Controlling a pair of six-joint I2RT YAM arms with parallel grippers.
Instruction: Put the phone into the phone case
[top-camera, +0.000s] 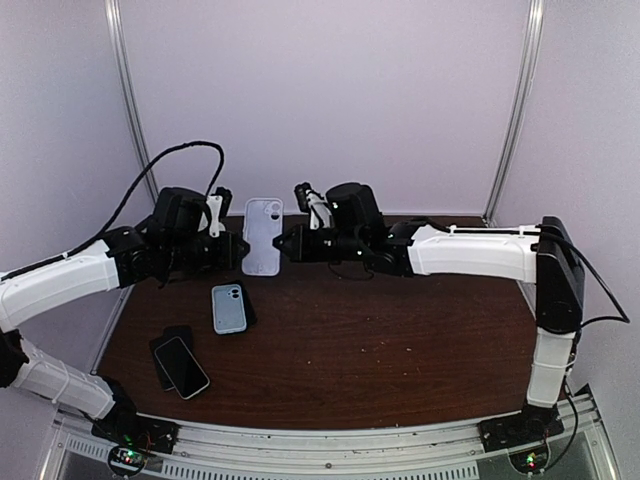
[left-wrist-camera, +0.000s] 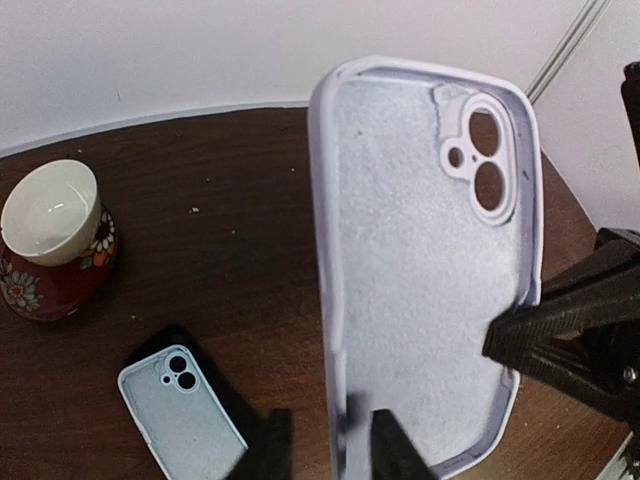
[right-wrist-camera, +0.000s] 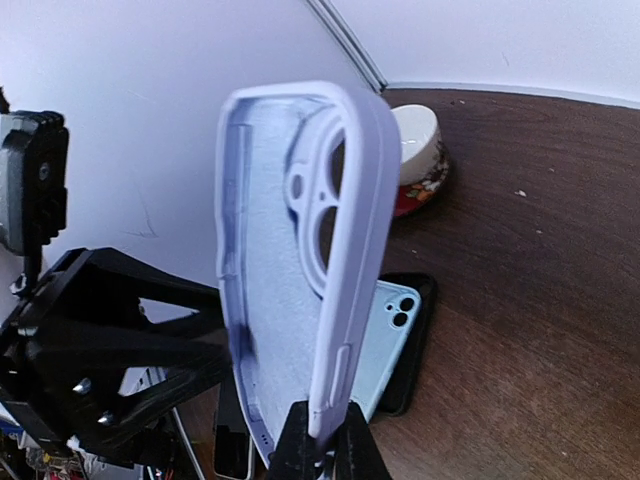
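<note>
A lavender phone case (top-camera: 262, 235) is held upright in the air above the back of the table, its open inside towards the left wrist camera (left-wrist-camera: 420, 270). My right gripper (right-wrist-camera: 322, 440) is shut on one long edge of the case (right-wrist-camera: 300, 250); it also shows in the top view (top-camera: 285, 245). My left gripper (left-wrist-camera: 332, 440) is open, its fingers (left-wrist-camera: 270, 445) on either side of the case's other long edge without pressing it; it also shows in the top view (top-camera: 238, 250). A dark-screened phone (top-camera: 181, 367) lies on a black case at the front left.
A light blue case or phone back (top-camera: 229, 308) with two camera rings lies on a black one below the grippers and shows in the left wrist view (left-wrist-camera: 185, 420). A white bowl on a red floral base (left-wrist-camera: 50, 215) stands at the table's left.
</note>
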